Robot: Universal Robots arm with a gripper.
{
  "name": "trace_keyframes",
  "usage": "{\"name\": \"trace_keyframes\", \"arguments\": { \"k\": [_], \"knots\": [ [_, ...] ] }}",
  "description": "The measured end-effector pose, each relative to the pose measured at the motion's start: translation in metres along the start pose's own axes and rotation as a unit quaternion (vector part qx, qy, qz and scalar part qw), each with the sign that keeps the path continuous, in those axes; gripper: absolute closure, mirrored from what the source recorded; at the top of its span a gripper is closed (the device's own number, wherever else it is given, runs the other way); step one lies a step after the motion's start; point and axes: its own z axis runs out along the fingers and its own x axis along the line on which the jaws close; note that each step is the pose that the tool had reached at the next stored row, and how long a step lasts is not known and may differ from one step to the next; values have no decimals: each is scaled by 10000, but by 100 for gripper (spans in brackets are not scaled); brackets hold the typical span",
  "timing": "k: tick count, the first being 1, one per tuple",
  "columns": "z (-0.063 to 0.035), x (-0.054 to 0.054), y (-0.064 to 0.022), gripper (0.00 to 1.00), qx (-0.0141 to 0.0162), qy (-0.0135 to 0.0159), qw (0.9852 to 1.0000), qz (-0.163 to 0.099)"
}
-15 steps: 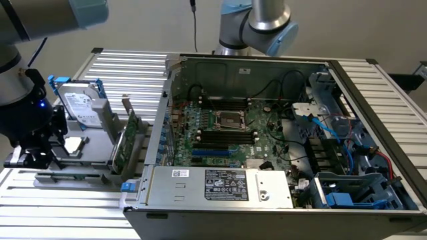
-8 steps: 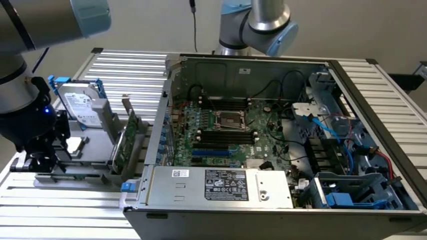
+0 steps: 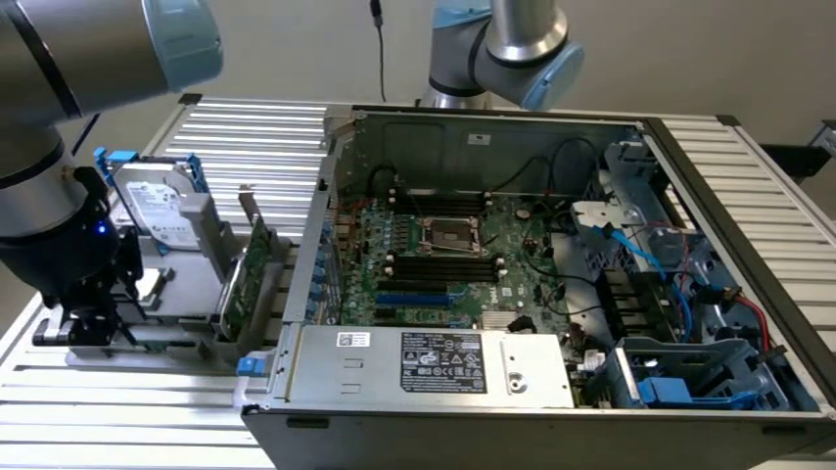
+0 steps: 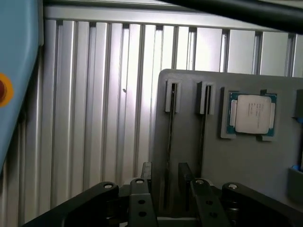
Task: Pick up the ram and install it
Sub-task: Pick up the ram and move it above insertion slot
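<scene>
– Gripper (image 4: 165,169) first: how does it stand?
– Partly open, and holding nothing. Its two dark fingers (image 4: 147,172) are spread apart, low over a gray tray (image 4: 265,165) that sits on the slatted metal table (image 3: 261,127), at the exterior view's left.

– Count what's on that tray.
– Two narrow slots (image 4: 204,99) side by side. One processor chip (image 4: 251,113) sits in a square recess just beside them. One hard drive (image 3: 157,211) with blue rails stands upright. One expansion card (image 3: 249,269) stands on edge too, between the drive and the computer case (image 3: 496,122).

– How many cases?
– One, lying open, with its board facing up.

– And the ram?
– One stick that I can be sure of. The ram (image 4: 169,123) stands on edge in the slot farther from the chip. The neighbouring slot shows a similar thin dark line, and I cannot tell whether that is a second stick.

– Where is it relative to the fingers?
– Right between them. One finger is on each side of the near end of the stick. A sliver of tray shows on both sides, so they look just apart from it, not touching.

– What does it look like?
– From the wrist view it is seen edge-on as a long, straight, very thin dark strip. It runs the length of its slot, and its far end sits in a small raised gray bracket. Its faces are hidden at this angle.
</scene>
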Motion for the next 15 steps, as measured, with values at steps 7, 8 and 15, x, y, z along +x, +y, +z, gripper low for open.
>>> {"name": "trace_keyframes", "arguments": {
  "k": [7, 8, 15],
  "knots": [
    [127, -16, -6, 64, 0, 2, 10000, -44],
    [146, -21, -7, 64, 0, 2, 10000, -46],
    [271, -74, -13, 64, 0, 3, 10000, -49]
  ]
}}
